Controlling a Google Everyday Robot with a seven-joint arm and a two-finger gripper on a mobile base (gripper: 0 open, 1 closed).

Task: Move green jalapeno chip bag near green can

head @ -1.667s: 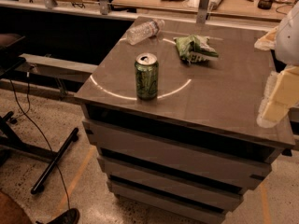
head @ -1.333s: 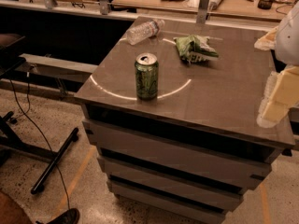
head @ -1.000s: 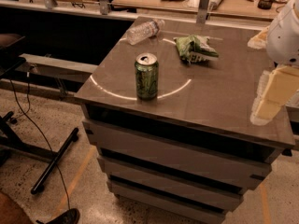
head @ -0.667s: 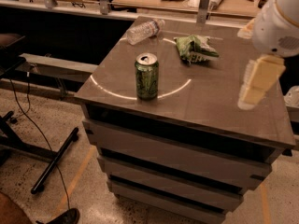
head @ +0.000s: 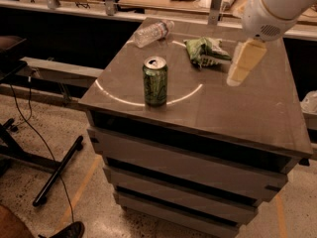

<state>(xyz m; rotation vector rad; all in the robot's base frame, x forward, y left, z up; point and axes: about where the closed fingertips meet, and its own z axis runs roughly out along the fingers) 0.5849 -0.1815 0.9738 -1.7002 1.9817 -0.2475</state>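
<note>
The hand (head: 239,69) hangs from the white arm over the far half of the counter (head: 247,115), pale and pointing down, with nothing in it that I can see; whether it is wide or narrow I cannot tell. The green jalapeno chip bag (head: 205,51) lies crumpled on the counter just beside the hand, on the side facing the can, and I cannot tell whether the two touch. The green can (head: 155,81) stands upright well apart from the hand, beyond the bag and nearer the counter's front edge, on a thin pale arc (head: 184,95) that curves across the top. A clear plastic bottle (head: 152,32) lies on its side farther off again, past the bag toward the back corner. Bag and can are apart, with bare counter between them
</note>
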